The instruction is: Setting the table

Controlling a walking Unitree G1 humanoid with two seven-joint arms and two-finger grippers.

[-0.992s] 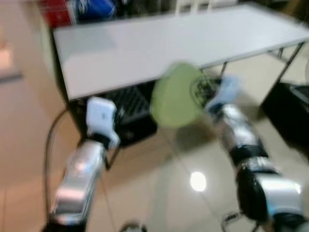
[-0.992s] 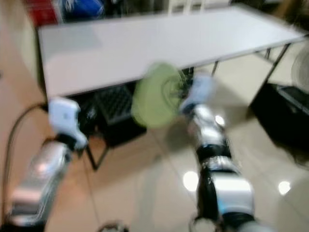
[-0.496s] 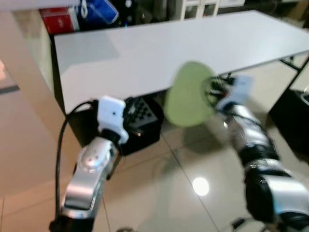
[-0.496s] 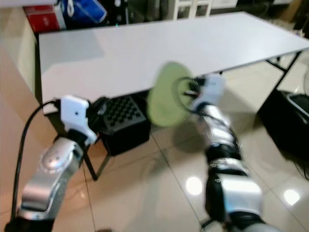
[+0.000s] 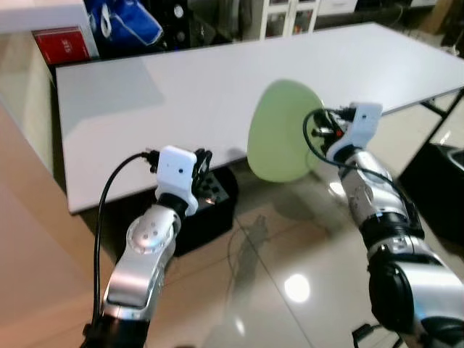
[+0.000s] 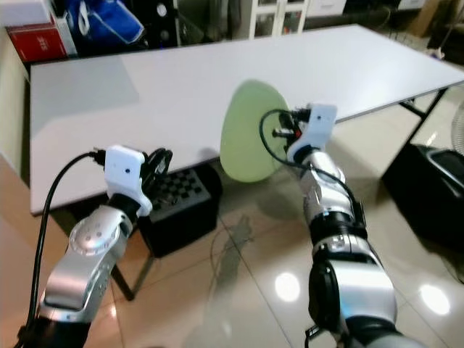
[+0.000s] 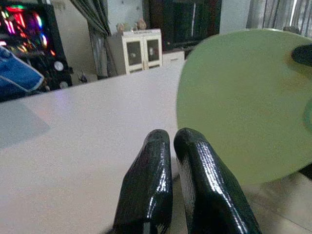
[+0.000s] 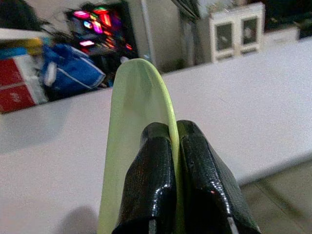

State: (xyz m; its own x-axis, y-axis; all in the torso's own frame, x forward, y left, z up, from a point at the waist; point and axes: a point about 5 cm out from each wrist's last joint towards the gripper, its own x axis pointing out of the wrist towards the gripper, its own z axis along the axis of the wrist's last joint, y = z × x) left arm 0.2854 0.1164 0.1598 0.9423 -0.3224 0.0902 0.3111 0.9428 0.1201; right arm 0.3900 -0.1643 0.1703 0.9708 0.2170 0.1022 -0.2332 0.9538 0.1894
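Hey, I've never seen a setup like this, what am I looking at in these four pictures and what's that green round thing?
This is a humanoid robot with two silver arms, each ending in a gripper of two black fingers. The two wide pictures come from the camera eyes in its head, looking down and forward, so both show the same scene. The other two come from small cameras on the wrists, looking along the fingers.

Ahead stands a long white table. The green round thing is a pale green plate, held on edge at the table's near edge. The right gripper pinches its rim between both fingers. The left gripper holds nothing; its fingers are closed together, near the table edge beside the plate. A black crate sits on the floor under the table.
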